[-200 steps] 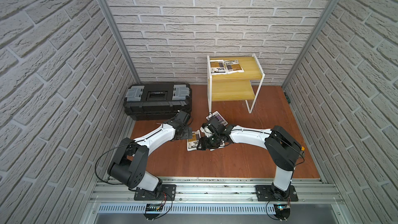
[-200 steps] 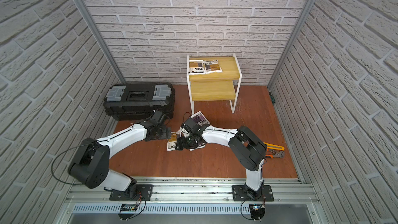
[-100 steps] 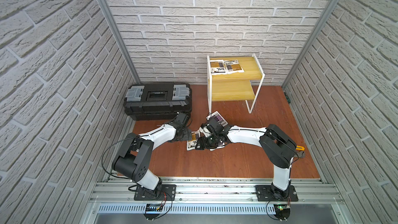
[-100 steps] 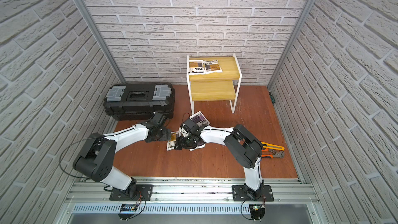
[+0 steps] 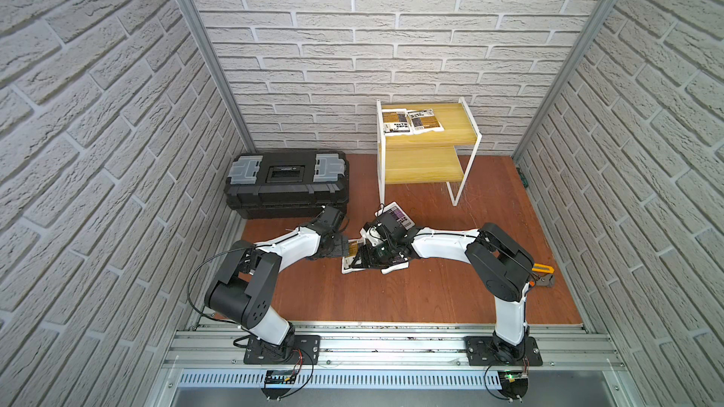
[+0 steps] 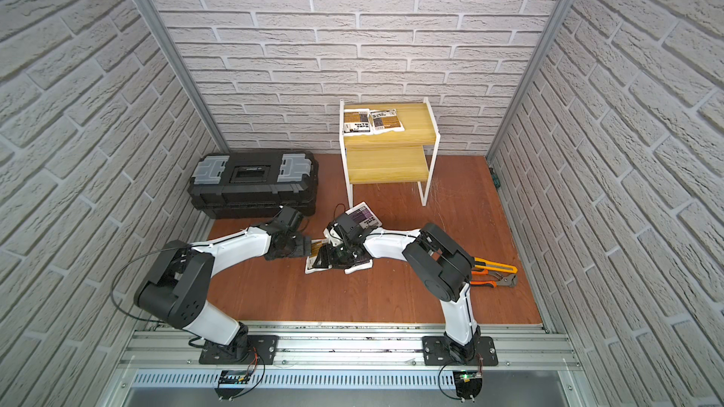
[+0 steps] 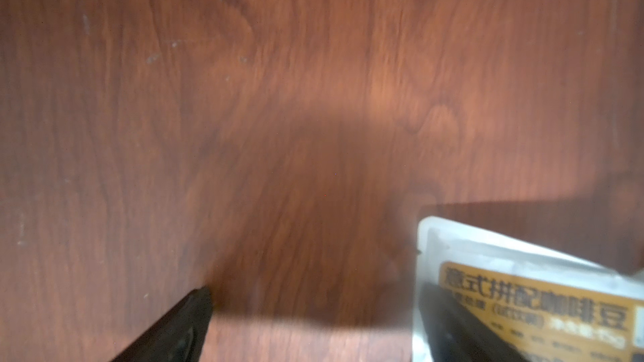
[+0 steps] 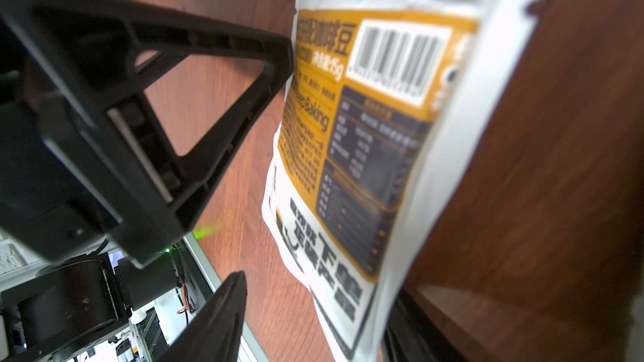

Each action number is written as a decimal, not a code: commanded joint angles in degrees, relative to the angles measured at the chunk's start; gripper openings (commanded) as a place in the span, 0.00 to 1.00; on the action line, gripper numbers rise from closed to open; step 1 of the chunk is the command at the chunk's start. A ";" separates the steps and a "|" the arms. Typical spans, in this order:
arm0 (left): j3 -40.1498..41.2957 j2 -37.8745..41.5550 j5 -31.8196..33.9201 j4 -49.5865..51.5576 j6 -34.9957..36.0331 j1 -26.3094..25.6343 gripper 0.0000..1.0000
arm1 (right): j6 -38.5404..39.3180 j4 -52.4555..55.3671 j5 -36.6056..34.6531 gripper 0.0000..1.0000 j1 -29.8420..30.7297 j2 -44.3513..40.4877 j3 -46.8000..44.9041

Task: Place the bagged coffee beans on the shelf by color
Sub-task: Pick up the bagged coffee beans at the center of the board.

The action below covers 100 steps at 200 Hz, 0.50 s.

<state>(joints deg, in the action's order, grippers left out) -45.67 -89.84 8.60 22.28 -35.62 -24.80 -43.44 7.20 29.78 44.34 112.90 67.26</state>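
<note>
On the red-brown wooden bench [image 5: 391,299], the white-framed two-tier shelf with yellow boards [image 5: 458,129] stands at 12 o'clock. At centre, left jaws, apart, touch the orange-labelled white pouch [image 8: 366,134]; right jaws, apart, straddle its raised edge: close squarely before lifting.

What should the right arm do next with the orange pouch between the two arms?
Probably close the jaws of the right gripper on the orange pouch: it stands tilted between them, one jaw not yet touching it, while the left gripper touches its edge and seems to brace it.
</note>
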 commanded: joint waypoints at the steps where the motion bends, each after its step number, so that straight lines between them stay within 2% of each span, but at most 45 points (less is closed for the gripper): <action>1: 1.82 0.01 -0.63 0.09 0.02 0.22 0.99 | -0.86 -2.49 1.16 0.55 -0.57 0.04 -0.53; 59: 2.43 1.61 -0.72 0.38 -0.31 0.17 0.98 | -0.68 -2.54 2.31 0.24 -1.01 -0.75 -1.61; 100: 1.06 5.02 -1.06 2.94 -0.31 0.16 0.98 | -0.01 -1.51 3.10 0.12 -1.09 -2.09 -1.79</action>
<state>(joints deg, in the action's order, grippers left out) -44.49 -87.74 8.21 22.52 -35.79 -24.80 -44.18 6.20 31.66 43.46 112.97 66.15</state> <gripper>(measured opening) 0.985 0.145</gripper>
